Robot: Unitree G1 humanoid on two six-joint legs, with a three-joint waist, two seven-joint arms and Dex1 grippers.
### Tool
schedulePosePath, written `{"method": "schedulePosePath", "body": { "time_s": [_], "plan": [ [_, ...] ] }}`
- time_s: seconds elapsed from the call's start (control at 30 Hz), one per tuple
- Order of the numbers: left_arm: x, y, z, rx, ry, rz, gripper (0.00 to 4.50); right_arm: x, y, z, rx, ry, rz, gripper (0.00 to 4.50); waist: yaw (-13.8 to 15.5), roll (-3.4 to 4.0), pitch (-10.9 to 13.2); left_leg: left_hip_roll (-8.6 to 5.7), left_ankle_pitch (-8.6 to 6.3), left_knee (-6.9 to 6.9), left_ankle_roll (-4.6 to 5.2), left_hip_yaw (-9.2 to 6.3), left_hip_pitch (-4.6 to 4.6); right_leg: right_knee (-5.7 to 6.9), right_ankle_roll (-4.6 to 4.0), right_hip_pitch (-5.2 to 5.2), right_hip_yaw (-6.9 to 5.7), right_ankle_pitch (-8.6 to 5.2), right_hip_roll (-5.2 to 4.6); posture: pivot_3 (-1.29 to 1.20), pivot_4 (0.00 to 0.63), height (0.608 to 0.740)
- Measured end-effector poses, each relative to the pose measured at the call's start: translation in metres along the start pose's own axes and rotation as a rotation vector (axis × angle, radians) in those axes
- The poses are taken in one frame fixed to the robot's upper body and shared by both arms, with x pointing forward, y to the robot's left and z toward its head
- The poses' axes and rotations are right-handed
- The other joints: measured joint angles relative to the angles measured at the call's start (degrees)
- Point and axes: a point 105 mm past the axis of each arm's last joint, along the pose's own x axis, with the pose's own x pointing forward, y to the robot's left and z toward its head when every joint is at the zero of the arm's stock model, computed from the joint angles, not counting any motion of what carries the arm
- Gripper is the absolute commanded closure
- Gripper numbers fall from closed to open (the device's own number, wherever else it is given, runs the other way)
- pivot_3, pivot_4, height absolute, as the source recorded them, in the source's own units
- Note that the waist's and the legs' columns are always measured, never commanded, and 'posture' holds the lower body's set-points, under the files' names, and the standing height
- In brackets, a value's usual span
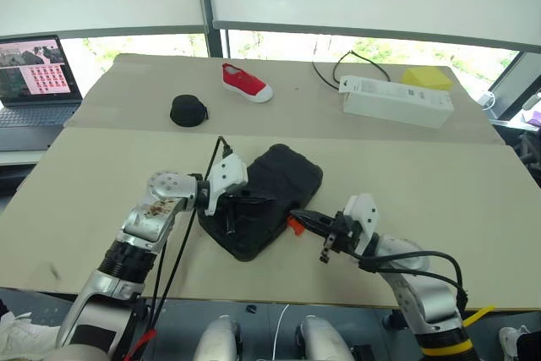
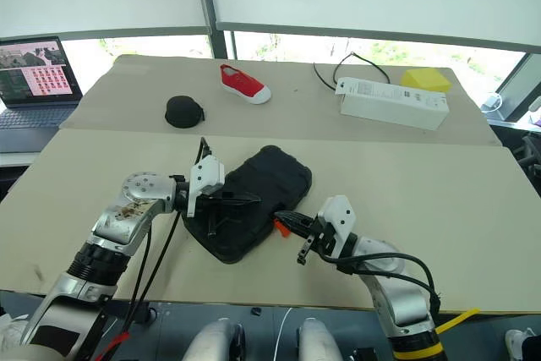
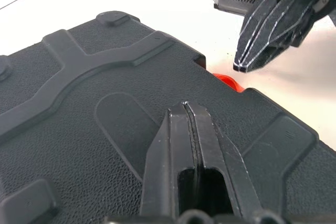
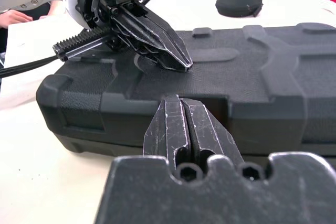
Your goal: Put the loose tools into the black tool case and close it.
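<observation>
Case: the black rounded-rectangle plastic tool case (image 1: 270, 192) lies closed and slantwise on the near part of the beige worktop (image 1: 439, 200), lid down, ribbed top face up.
Latch: a small orange latch (image 1: 294, 226) shows on the case's near long edge, facing the right hand.
Loose tools: none can be seen on the worktop around the case.
Left hand: the left hand (image 1: 239, 207) rests over the near end of the lid, its two black fingers pressed together with nothing between them; the tips sit on or just above the textured plastic, I cannot tell which.
Right hand: the right hand (image 1: 297, 216) is clenched and holds nothing, pointing at the case's near edge just beside the orange latch; whether it touches is not clear.
Far half of the worktop: a small black round pouch (image 1: 188, 111), a red shoe with a white sole (image 1: 246, 82), a long white box (image 1: 396, 101) with a black cable (image 1: 338, 69), and a yellow block (image 1: 427, 78), all well apart from the case.
Left edge: an open laptop (image 1: 34, 78) stands beside the worktop.
</observation>
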Motion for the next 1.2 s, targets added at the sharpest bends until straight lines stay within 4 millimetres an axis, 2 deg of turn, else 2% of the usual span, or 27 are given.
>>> {"method": "schedulePosePath", "body": {
  "time_s": [0.1, 0.2, 0.4, 0.47, 0.63, 0.97, 1.07, 1.1, 1.13, 1.2],
  "plan": [
    [0.0, 0.0, -0.001, -0.002, 0.001, 0.001, 4.5, -0.014, -0.002, -0.011, 0.066, 0.112, -0.024, 3.45, 0.02, 0.09, -0.05, 0.0, 0.0, -0.04, 0.0, -0.01, 0.0, 0.0, -0.01, 0.0, 0.01, 0.0, -0.03, 0.0, 0.15, 0.74],
    [-0.001, 0.0, -0.002, -0.004, 0.003, 0.003, 4.5, -0.026, 0.001, -0.024, 0.111, 0.232, -0.036, 2.33, -0.08, 0.11, -0.11, 0.01, 0.0, -0.06, 0.0, -0.02, 0.03, -0.01, -0.05, 0.01, 0.01, -0.02, -0.01, 0.0, 0.15, 0.74],
    [-0.002, 0.0, -0.002, -0.005, 0.005, 0.004, 4.5, -0.014, -0.001, -0.021, 0.137, 0.271, -0.077, 0.36, -0.1, 0.16, -0.14, 0.01, 0.0, -0.06, 0.0, -0.05, 0.03, -0.03, 0.06, 0.0, 0.02, -0.1, 0.0, 0.0, 0.15, 0.74],
    [-0.002, -0.001, -0.002, -0.004, 0.004, 0.003, 4.5, -0.01, -0.004, -0.02, 0.133, 0.283, -0.097, 0.36, -0.08, 0.16, -0.14, 0.01, 0.0, -0.07, 0.0, -0.05, 0.02, -0.05, 0.04, 0.0, 0.02, -0.09, 0.0, 0.0, 0.15, 0.74],
    [-0.002, -0.001, -0.002, -0.004, 0.003, 0.002, 4.5, -0.006, -0.003, -0.031, 0.143, 0.345, -0.096, 0.36, -0.07, 0.16, -0.14, 0.01, 0.0, -0.1, 0.0, -0.04, 0.02, -0.09, 0.05, 0.0, 0.02, -0.09, 0.0, 0.0, 0.15, 0.74],
    [-0.002, -0.001, -0.002, -0.005, 0.003, 0.005, 4.5, 0.004, -0.005, -0.03, 0.141, 0.331, -0.091, 0.36, -0.12, 0.18, -0.18, 0.03, 0.0, -0.12, 0.0, -0.05, 0.02, -0.23, 0.08, 0.03, 0.01, -0.1, 0.03, 0.0, 0.15, 0.74],
    [-0.002, -0.001, -0.002, -0.004, 0.002, 0.004, 4.5, 0.006, -0.005, -0.03, 0.141, 0.328, -0.09, 1.11, -0.1, 0.18, -0.18, 0.03, 0.0, -0.12, 0.0, -0.05, 0.0, -0.26, 0.08, 0.03, 0.01, -0.08, 0.02, 0.0, 0.15, 0.74],
    [-0.001, -0.001, -0.002, -0.004, 0.002, 0.004, 4.5, 0.006, -0.005, -0.031, 0.139, 0.331, -0.092, 1.58, -0.1, 0.18, -0.18, 0.03, 0.0, -0.12, 0.0, -0.05, 0.0, -0.26, 0.08, 0.03, 0.01, -0.07, 0.02, 0.0, 0.15, 0.74],
    [-0.001, -0.001, -0.002, -0.004, 0.002, 0.004, 4.5, 0.006, -0.006, -0.031, 0.138, 0.332, -0.093, 1.8, -0.1, 0.18, -0.18, 0.03, 0.0, -0.12, 0.0, -0.05, 0.0, -0.26, 0.08, 0.03, 0.01, -0.07, 0.02, 0.0, 0.15, 0.74],
    [-0.001, -0.001, -0.002, -0.004, 0.002, 0.004, 4.5, 0.007, -0.004, -0.032, 0.137, 0.337, -0.081, 2.51, -0.1, 0.18, -0.18, 0.03, 0.0, -0.13, 0.0, -0.05, 0.0, -0.27, 0.08, 0.03, 0.01, -0.08, 0.02, 0.0, 0.15, 0.74]
  ]
}}
